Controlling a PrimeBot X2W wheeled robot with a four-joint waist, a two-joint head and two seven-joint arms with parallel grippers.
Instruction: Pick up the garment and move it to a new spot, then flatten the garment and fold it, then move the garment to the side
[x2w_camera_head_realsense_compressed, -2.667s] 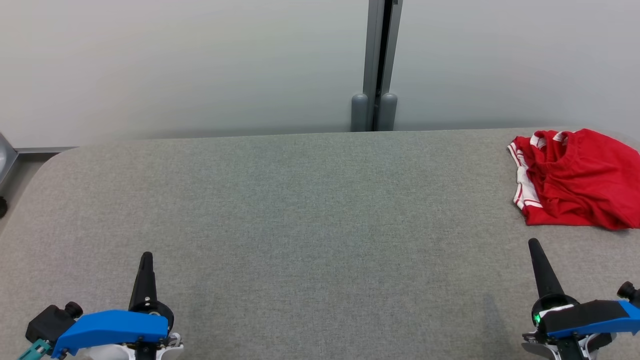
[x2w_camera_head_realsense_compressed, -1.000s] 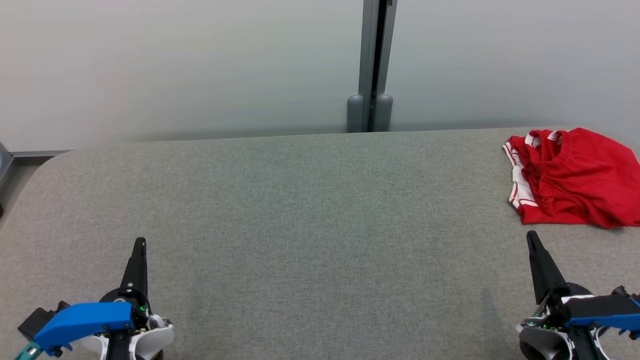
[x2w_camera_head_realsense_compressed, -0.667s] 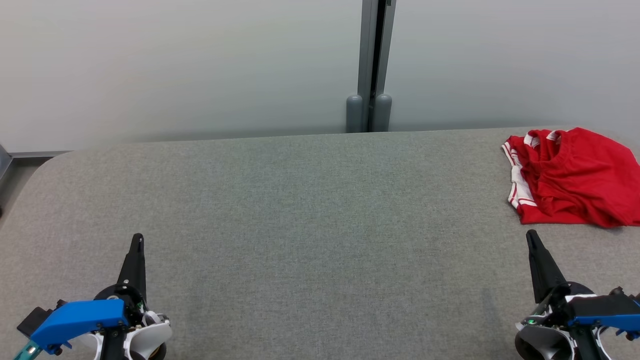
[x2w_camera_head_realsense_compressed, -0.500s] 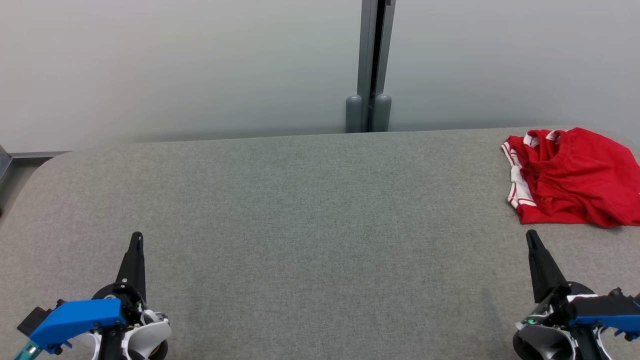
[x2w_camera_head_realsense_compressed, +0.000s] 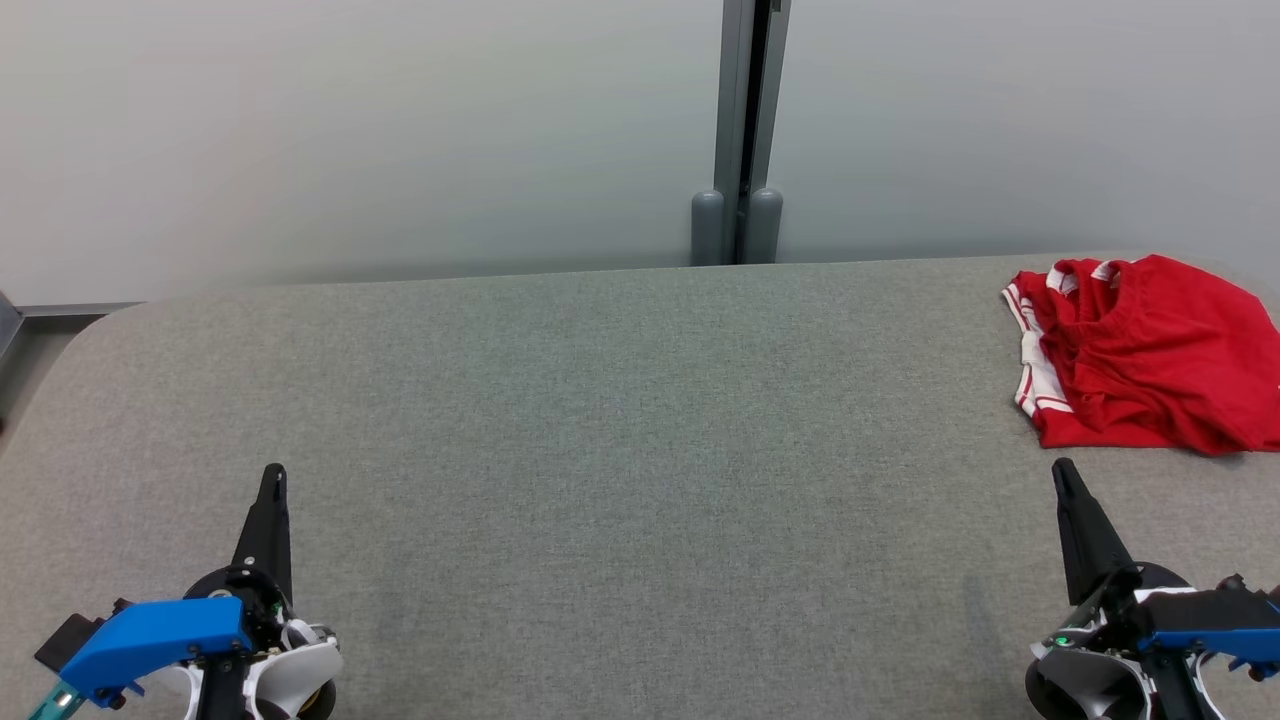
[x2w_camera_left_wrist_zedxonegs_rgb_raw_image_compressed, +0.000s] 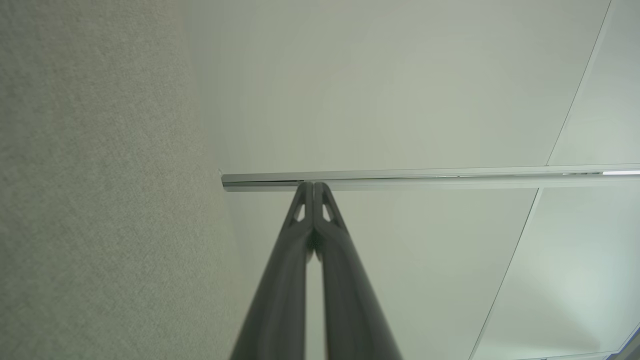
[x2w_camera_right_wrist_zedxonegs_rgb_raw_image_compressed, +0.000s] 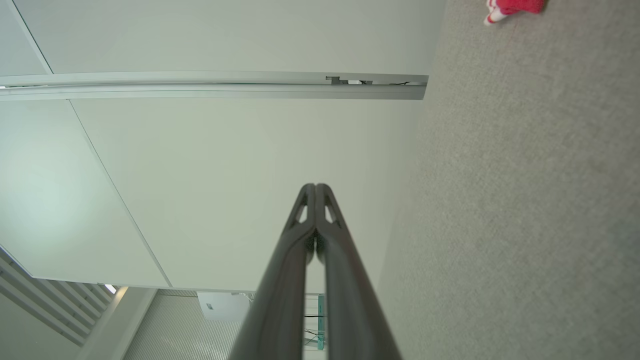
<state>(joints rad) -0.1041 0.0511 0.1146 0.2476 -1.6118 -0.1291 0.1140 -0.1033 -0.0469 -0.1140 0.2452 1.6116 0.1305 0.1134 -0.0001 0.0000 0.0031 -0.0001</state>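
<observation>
- left end effector (x2w_camera_head_realsense_compressed: 272, 478): I log it over the near left of the grey bench (x2w_camera_head_realsense_compressed: 640, 420), fingers pressed together, holding nothing.
- right end effector (x2w_camera_head_realsense_compressed: 1062, 475): near right, fingers together, empty.
- garment (x2w_camera_head_realsense_compressed: 1150, 350): red with white trim, crumpled on the bench's far right, beyond my right end effector and apart from it.
</observation>
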